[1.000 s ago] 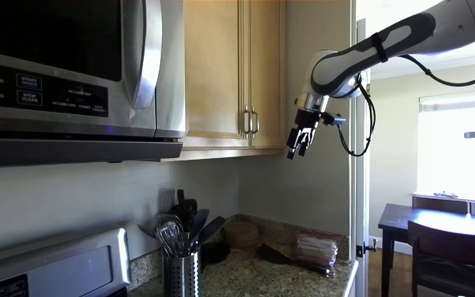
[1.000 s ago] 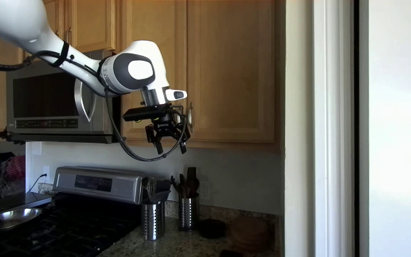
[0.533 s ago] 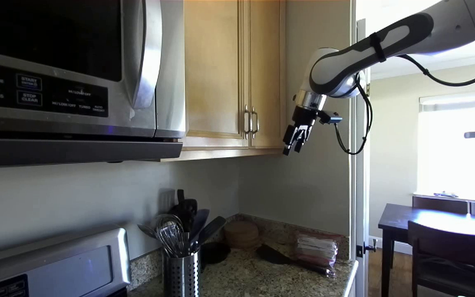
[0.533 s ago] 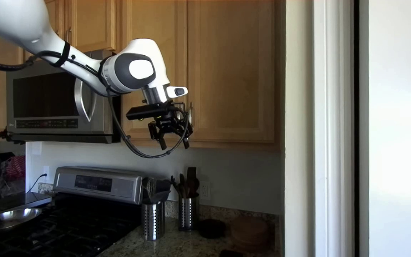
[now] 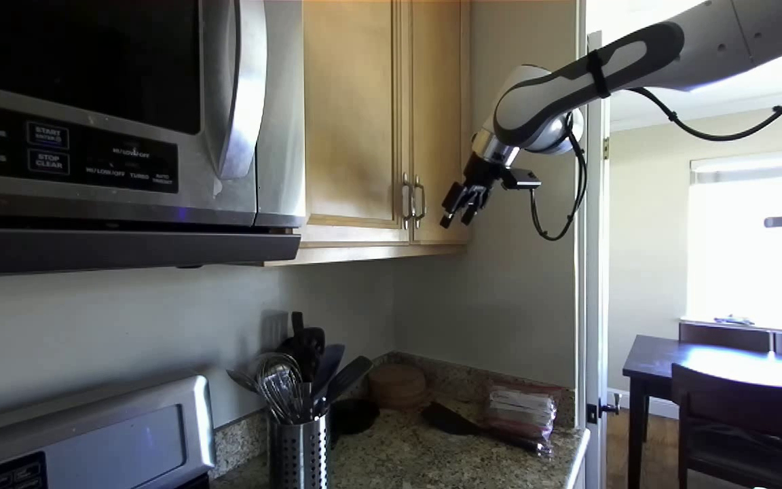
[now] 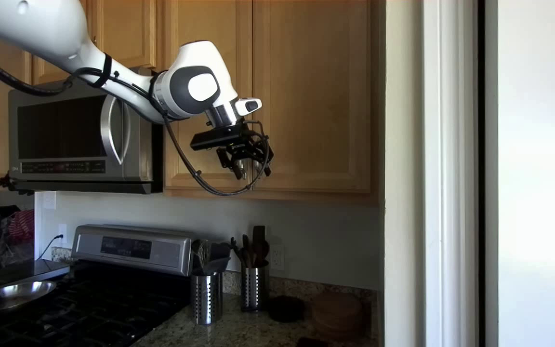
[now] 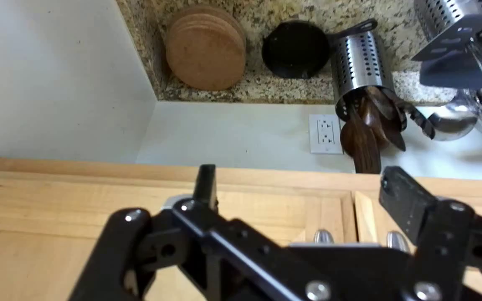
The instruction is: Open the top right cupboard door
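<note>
The right cupboard door [image 6: 313,91] stands closed at the upper middle of an exterior view. Low in the wrist view, the Robotiq gripper [image 7: 301,186] is unclenched, fingers spread wide; the door's metal handle [image 7: 323,236] shows partly hidden behind it.

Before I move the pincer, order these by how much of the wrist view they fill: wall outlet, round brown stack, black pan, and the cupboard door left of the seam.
Largest to smallest:
Cupboard door, even partly hidden by the pincer
Round brown stack
Black pan
Wall outlet
</note>
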### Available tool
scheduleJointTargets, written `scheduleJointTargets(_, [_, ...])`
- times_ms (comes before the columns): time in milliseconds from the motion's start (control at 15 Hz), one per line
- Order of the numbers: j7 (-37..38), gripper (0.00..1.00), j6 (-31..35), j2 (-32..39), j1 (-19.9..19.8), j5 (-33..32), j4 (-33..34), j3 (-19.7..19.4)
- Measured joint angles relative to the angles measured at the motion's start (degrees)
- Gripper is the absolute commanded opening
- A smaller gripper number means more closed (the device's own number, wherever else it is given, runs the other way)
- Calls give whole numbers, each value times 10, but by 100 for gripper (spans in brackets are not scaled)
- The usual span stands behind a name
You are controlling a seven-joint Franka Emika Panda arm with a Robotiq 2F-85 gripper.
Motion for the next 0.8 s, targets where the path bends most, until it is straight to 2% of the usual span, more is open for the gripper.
scheduleJointTargets(400, [1, 100, 19, 48, 0, 44, 64, -1])
scheduleJointTargets(467, [2, 95, 19, 52, 0, 52, 73, -1])
scheduleJointTargets(600, [2, 74, 19, 57, 0, 67, 88, 0])
scheduleJointTargets(800, [2, 55, 19, 58, 0, 88, 103, 0])
